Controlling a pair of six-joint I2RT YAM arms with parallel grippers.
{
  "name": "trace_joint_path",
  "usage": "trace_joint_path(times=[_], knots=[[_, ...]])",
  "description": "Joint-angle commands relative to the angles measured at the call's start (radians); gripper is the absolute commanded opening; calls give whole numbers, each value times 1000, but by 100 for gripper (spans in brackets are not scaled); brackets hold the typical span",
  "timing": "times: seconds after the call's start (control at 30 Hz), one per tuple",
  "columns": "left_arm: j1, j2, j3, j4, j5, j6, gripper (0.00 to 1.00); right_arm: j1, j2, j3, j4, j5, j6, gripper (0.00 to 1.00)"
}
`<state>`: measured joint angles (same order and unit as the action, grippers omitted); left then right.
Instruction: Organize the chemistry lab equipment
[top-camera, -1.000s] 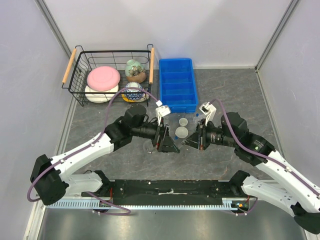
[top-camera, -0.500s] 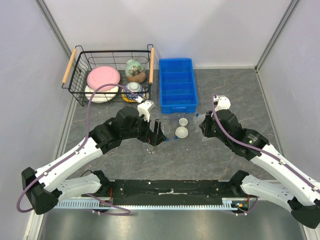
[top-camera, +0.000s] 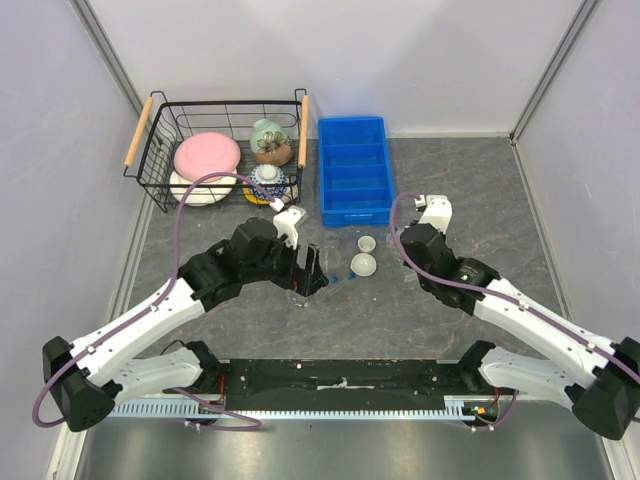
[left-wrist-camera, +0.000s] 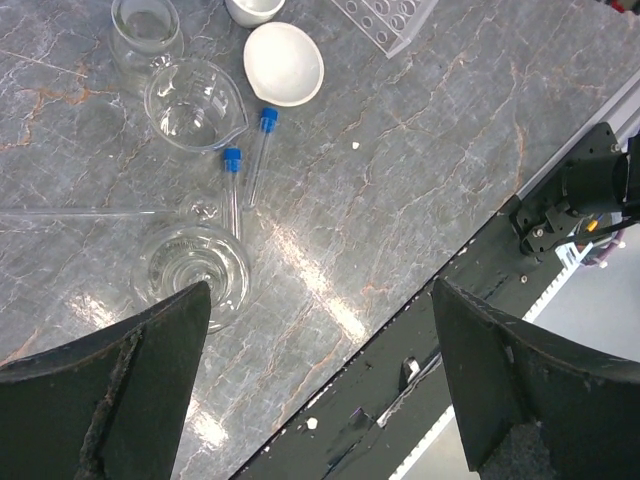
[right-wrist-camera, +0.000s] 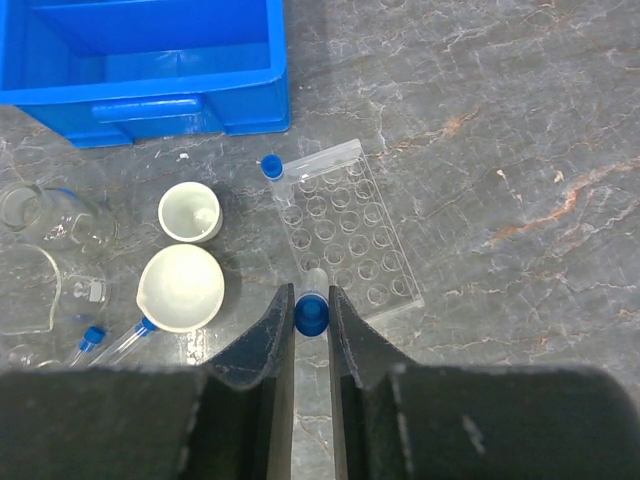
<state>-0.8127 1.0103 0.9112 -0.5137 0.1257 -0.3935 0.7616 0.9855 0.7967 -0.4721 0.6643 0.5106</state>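
Right gripper (right-wrist-camera: 310, 297) swung from centre to over rack (right-wrist-camera: 350, 240), clamped on blue-capped tube (right-wrist-camera: 311, 316). Left gripper (left-wrist-camera: 320, 305) spread wide, empty. Risk: tube misses well, shoves rack, rolls across desk (right-wrist-camera: 520, 130).

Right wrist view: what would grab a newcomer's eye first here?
The right gripper pinches a blue-capped tube, cap toward the camera, right over the near end of the clear tube rack. Next comes the bright blue bin at upper left, with two white dishes just below it. In the left wrist view, the left gripper hangs wide open over a clear glass flask.
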Motion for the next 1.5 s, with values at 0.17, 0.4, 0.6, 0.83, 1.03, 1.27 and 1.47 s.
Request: trace_joint_path(times=[0.17, 0.4, 0.6, 0.83, 1.03, 1.27, 1.47], knots=[[3, 2, -11, 40, 15, 54, 97, -1, 142, -28, 214, 34, -12, 0], [3, 5, -17, 40, 18, 65, 97, -8, 215, -28, 293, 28, -11, 0], [3, 10, -15, 40, 19, 73, 97, -57, 246, -47, 331, -22, -4, 0], [3, 14, -15, 41, 22, 73, 96, -120, 262, -76, 368, -91, -7, 0], [3, 24, -15, 44, 20, 73, 96, -133, 291, -82, 403, -121, -9, 0], [4, 28, -17, 44, 18, 76, 95, -134, 332, -67, 415, -137, -18, 0], [3, 27, -17, 43, 17, 76, 95, -137, 355, -60, 415, -126, -21, 0]])
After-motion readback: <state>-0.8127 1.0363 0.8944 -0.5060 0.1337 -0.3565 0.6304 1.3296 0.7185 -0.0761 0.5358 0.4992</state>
